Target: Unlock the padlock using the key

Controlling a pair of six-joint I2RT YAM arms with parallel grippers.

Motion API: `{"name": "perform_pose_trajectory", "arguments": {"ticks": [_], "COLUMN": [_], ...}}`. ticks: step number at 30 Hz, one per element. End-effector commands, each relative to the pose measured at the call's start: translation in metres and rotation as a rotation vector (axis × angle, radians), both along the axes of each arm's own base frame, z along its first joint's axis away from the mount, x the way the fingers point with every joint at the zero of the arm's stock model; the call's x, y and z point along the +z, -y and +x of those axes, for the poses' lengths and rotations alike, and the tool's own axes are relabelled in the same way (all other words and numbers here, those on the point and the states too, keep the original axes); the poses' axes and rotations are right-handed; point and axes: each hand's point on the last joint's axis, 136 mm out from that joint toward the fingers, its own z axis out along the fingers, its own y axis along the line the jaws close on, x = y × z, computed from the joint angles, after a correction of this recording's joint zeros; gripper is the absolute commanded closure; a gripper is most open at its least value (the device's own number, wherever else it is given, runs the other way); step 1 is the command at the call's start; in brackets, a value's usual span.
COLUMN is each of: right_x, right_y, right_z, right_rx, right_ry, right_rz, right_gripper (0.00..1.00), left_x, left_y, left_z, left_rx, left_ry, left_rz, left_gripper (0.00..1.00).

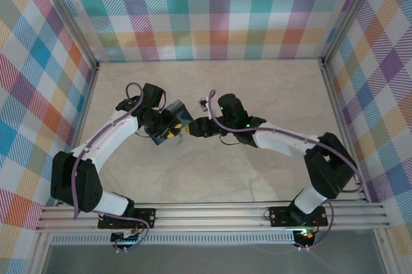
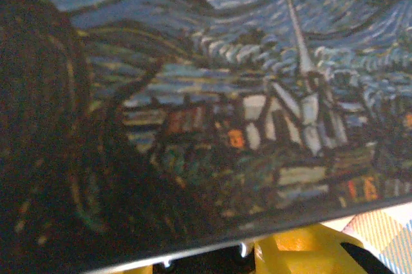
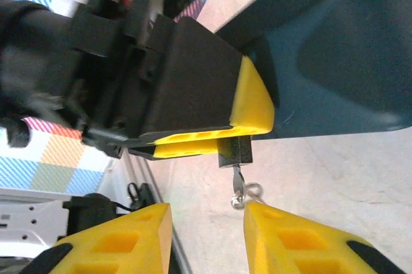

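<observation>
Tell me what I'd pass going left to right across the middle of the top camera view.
The left arm → Starry Night box → right gripper, its jaws pointing left → right arm.

- Top view: bright, even light, faint shadows on the desk [image 1: 270,177].
- Left wrist view: dim, softly blurred.
- Right wrist view: bright, upper left smeared.
</observation>
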Motion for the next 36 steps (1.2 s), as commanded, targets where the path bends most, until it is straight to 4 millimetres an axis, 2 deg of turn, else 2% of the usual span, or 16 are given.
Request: {"name": "perform_pose_trajectory", "arguments": {"ticks": [1, 3, 6, 12, 17, 21, 25, 36], "right_x": [-0.020, -0.020, -0.016, -0.007, -0.006, -0.017, -0.028, -0.032], "right_y": [0.027, 0.033, 0.032, 0.003, -0.020, -0.031, -0.034, -0.036], "right_z": [-0.004, -0.005, -0.004, -0.023, -0.027, -0.026, -0.025, -0.018], "right_rx": [0.028, 0.061, 0.084, 0.241, 0.274, 0.300, 0.317, 0.298], "right_ry": [0.149, 0.269, 0.519, 1.054, 1.311, 1.445, 1.503, 1.564], "right_rz": [-0.172, -0.230, -0.282, -0.291, -0.345, -0.419, -0.460, -0.494], "right_gripper": [0.65, 0.68, 0.70, 0.69, 0.65, 0.65, 0.65, 0.68], "left_x": [0.005, 0.005, 0.005, 0.002, 0.001, 0.002, 0.002, 0.007], "left_y": [0.000, -0.001, -0.003, 0.002, 0.003, 0.006, 0.007, 0.010], "left_z": [0.002, 0.000, -0.003, -0.007, -0.010, -0.009, -0.008, -0.006], "left_rx": [0.017, 0.019, 0.025, 0.011, 0.005, -0.001, -0.005, -0.010], "left_ry": [-0.004, -0.015, -0.030, -0.066, -0.100, -0.116, -0.123, -0.116], "left_rz": [-0.014, -0.012, -0.002, -0.005, 0.005, -0.004, -0.004, -0.022], "left_gripper": [1.00, 1.00, 1.00, 1.00, 1.00, 1.00, 1.00, 1.00]}}
